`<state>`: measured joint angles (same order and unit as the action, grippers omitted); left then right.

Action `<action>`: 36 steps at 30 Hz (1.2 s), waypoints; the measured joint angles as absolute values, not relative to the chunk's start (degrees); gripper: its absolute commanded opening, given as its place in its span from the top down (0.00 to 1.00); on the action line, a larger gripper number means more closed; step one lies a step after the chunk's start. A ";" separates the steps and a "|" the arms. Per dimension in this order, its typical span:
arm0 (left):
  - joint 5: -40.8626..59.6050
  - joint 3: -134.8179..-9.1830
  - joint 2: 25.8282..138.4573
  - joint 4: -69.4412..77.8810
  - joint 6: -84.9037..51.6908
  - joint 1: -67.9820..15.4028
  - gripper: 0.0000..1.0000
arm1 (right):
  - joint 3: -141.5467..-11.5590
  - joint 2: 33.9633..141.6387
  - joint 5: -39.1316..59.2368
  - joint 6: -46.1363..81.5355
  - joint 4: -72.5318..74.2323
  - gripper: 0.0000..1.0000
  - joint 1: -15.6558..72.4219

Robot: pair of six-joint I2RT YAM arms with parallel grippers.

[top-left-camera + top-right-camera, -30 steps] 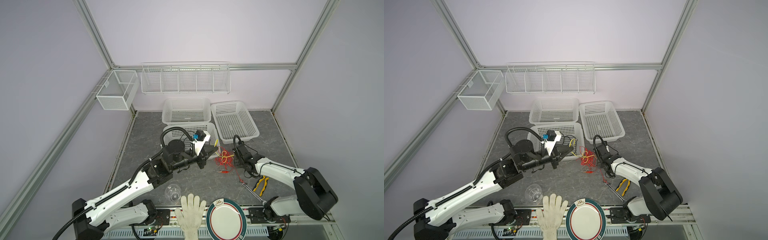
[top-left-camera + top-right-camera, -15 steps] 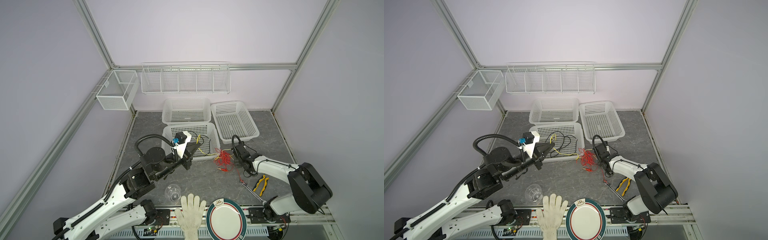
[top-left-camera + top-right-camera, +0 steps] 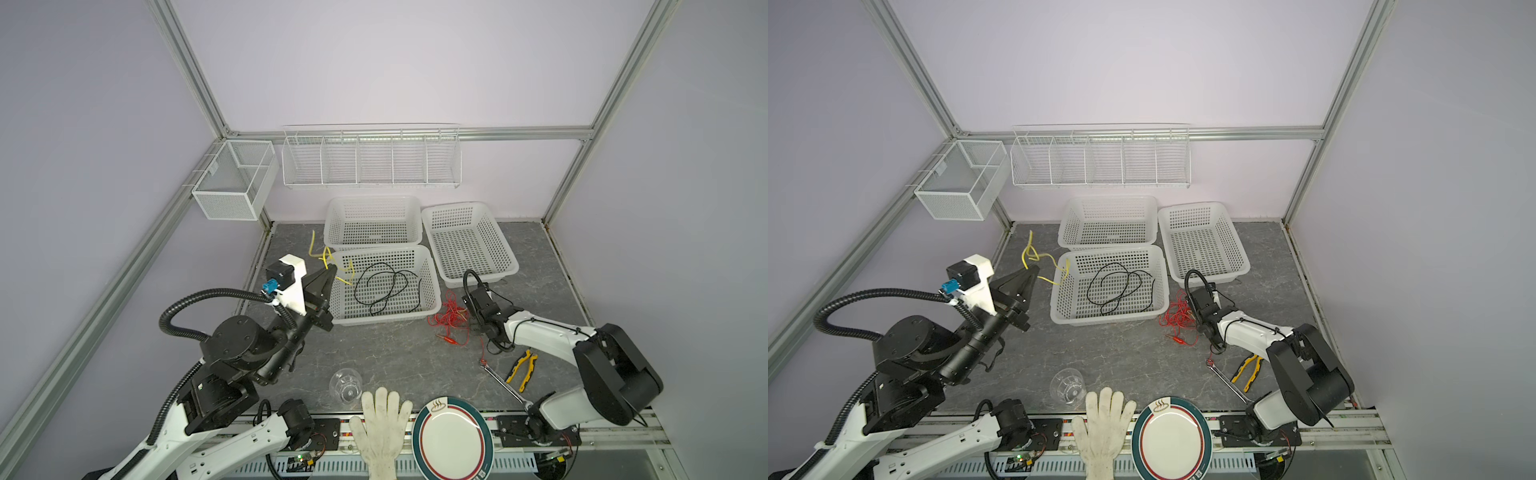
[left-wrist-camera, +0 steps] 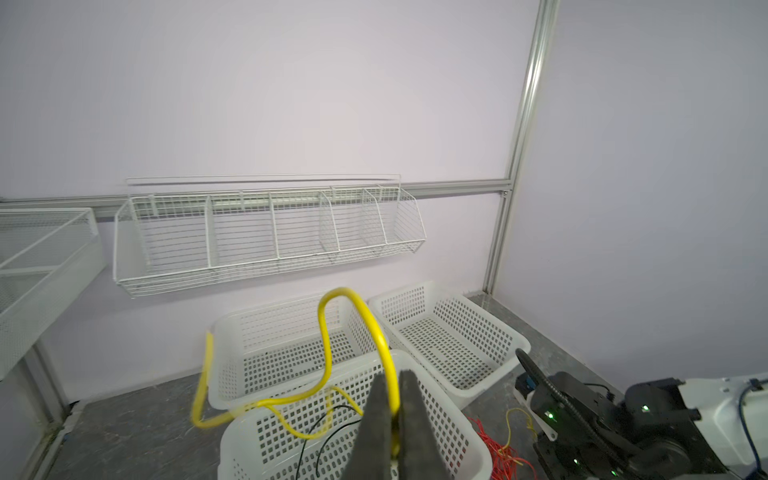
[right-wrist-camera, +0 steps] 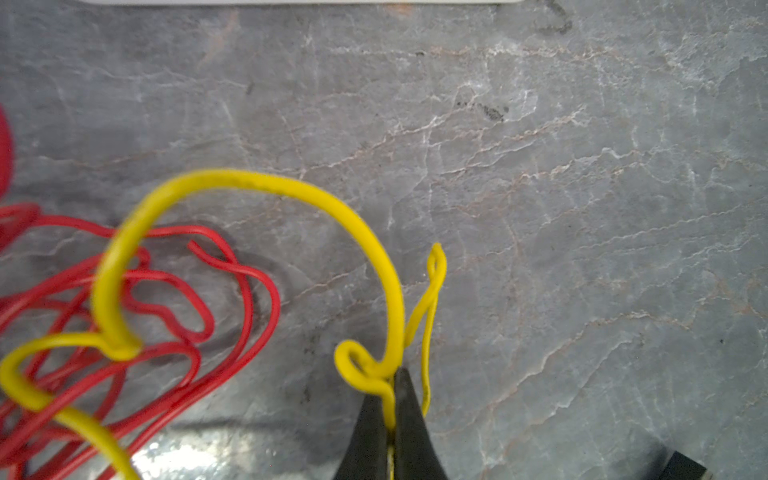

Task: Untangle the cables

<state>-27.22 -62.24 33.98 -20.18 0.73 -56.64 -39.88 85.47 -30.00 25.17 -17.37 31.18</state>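
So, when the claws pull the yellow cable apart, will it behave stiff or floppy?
Probably springy rather than limp: the yellow cable arches up from the right claw and shows sharp kinks. It looks thin and light, so it should drag easily. Its loop crosses the red cable, so it may snag there.

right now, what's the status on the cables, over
Left gripper and right gripper both shut on yellow cable. Black cable lies in basket. Yellow crosses red cable at right gripper.
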 measured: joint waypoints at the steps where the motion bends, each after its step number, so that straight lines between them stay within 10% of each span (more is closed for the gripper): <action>1: -28.08 -62.37 33.74 -20.32 0.73 -56.64 1.00 | -39.88 85.47 -30.00 25.15 -17.34 0.94 31.18; 13: -34.98 -63.00 41.69 -18.26 0.64 -54.33 1.00 | -39.75 84.14 -28.53 25.08 -17.23 0.94 31.16; 36: -0.78 -79.61 85.62 -6.31 -10.81 -27.09 1.00 | -35.62 63.29 -23.53 21.15 -15.86 0.78 31.20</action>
